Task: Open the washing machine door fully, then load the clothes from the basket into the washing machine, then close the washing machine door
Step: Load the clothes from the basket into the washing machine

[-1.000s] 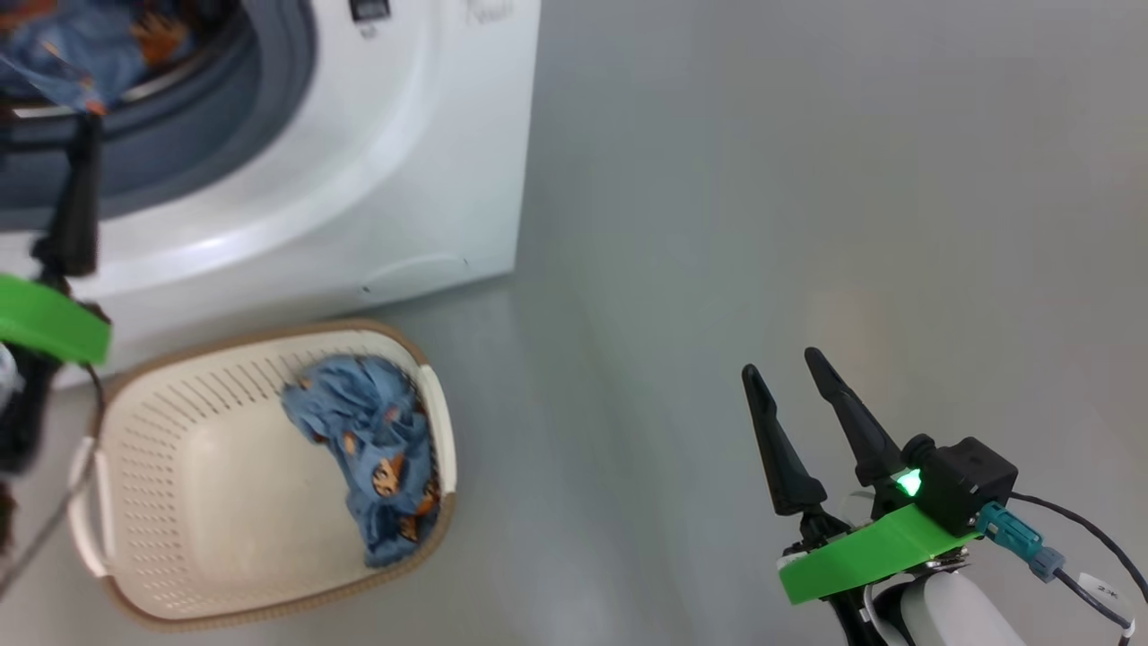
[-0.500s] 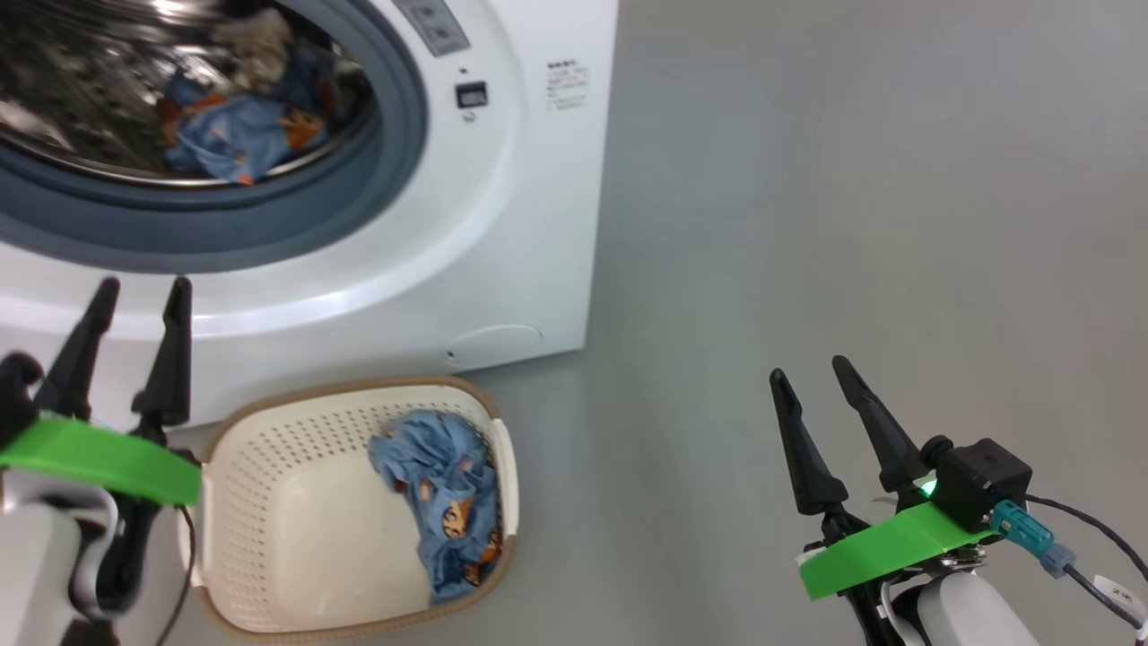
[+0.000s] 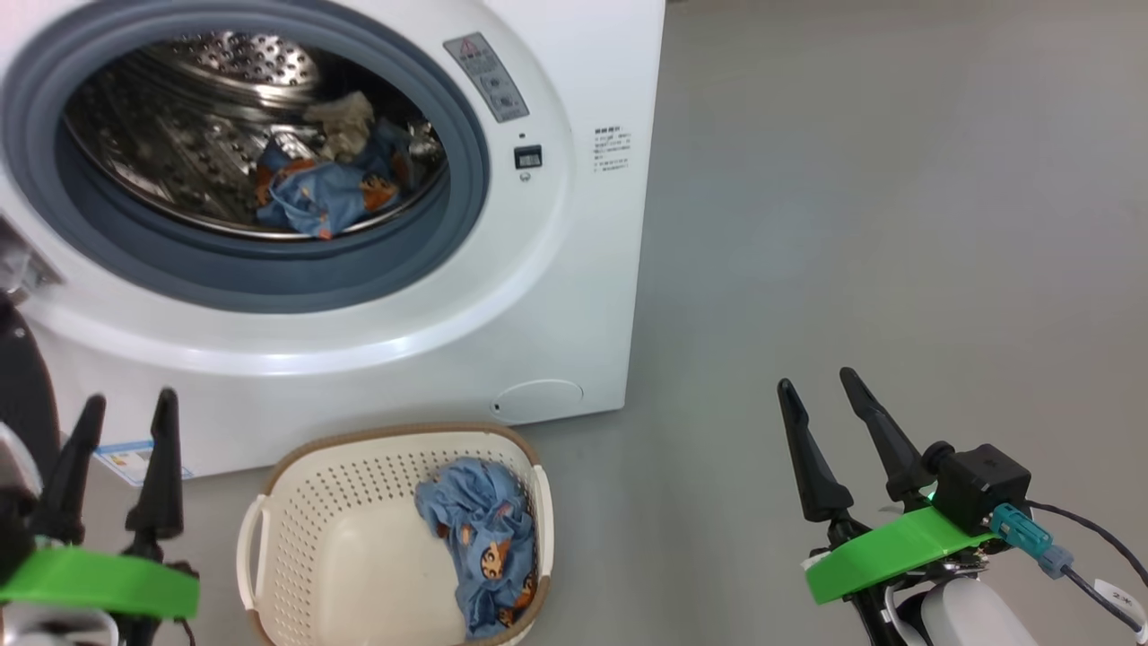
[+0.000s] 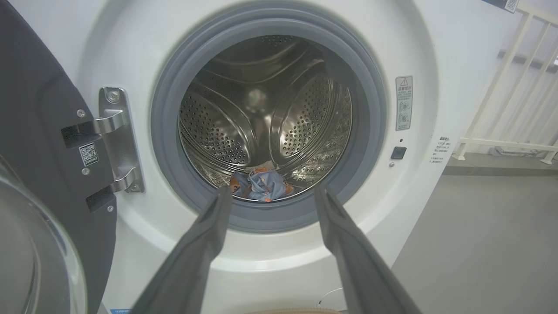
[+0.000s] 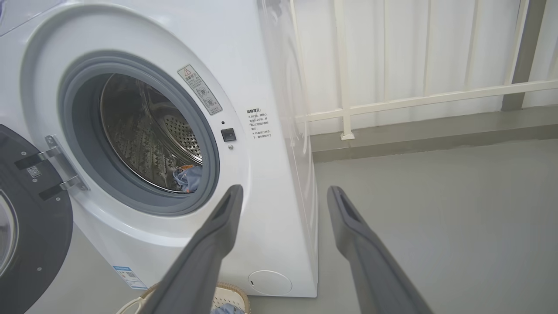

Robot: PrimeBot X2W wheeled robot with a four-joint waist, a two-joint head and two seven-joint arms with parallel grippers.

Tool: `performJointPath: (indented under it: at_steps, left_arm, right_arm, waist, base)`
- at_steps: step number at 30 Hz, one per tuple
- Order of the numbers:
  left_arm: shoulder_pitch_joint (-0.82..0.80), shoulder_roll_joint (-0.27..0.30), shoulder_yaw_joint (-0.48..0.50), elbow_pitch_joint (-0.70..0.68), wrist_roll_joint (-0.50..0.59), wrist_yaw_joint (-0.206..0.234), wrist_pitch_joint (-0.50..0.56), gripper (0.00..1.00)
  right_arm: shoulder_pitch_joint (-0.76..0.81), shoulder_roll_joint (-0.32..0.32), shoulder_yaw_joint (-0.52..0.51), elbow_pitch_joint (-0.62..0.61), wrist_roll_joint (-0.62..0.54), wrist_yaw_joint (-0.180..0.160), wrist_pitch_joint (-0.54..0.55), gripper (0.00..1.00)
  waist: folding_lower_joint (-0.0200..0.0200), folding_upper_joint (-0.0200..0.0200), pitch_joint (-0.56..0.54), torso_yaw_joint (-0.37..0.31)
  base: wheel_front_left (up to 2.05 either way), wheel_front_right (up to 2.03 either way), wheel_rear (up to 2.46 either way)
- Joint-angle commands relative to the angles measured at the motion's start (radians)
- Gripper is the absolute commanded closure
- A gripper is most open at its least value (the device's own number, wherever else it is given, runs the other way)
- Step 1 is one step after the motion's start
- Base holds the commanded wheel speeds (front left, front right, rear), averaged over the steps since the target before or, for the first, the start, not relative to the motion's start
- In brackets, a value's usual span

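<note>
The door (image 4: 35,109) is standing swung wide on its hinges at the left of the machine (image 3: 556,296), its dark inner face turned outward, so the opening step is looking finished.

Loading is looking partly done. Some of the clothes (image 3: 323,193) are lying at the bottom of the drum (image 3: 179,135), close behind the front lip: blue printed fabric with a paler piece just behind it. Another blue printed piece (image 3: 484,547) is sitting in the basket (image 3: 332,489), bunched against its right wall and reaching down to the near right corner, while the rest of the basket bottom is showing bare. The basket is resting on the floor (image 3: 852,224), just in front of the machine's lower front edge.

The left pincer (image 3: 130,401) is hovering with its jaws spread and nothing between them, to the left of the basket and pointing at the drum opening. The right pincer (image 3: 818,379) is hanging over bare floor, well apart from the basket and to the right of the machine, jaws likewise spread and carrying nothing.

What is remaining, by this reading: lifting the last piece out of the basket and dropping it into the drum, then swinging the door round from the left and pressing it shut. Nothing is draping over the grey gasket (image 3: 269,269), so the doorway is looking free for closing once that piece is in.
</note>
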Motion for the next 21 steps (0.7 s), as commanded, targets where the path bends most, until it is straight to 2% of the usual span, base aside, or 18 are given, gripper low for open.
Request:
performJointPath:
  at_steps: [1, 9, 21]
  left_arm:
    - [-0.013, 0.030, 0.047, -0.032, 0.010, 0.007, -0.006, 0.00]
    - [0.102, -0.026, 0.105, -0.088, 0.043, 0.001, -0.006, 0.00]
    - [0.140, -0.052, 0.136, -0.120, 0.102, -0.003, -0.006, 0.00]
  right_arm:
    - [-0.006, -0.005, 0.015, -0.019, -0.008, 0.004, -0.008, 0.00]
    - [0.005, -0.005, 0.002, -0.003, -0.012, 0.004, -0.008, 0.00]
    - [0.006, -0.005, -0.006, -0.010, -0.031, 0.004, -0.008, 0.00]
  waist:
    - [0.0001, -0.0001, -0.018, 0.005]
    - [0.0001, -0.0001, -0.060, 0.013]
    - [0.0001, -0.0001, -0.050, 0.027]
  base:
    - [0.00, 0.00, 0.00]
    - [0.00, 0.00, 0.00]
    - [0.00, 0.00, 0.00]
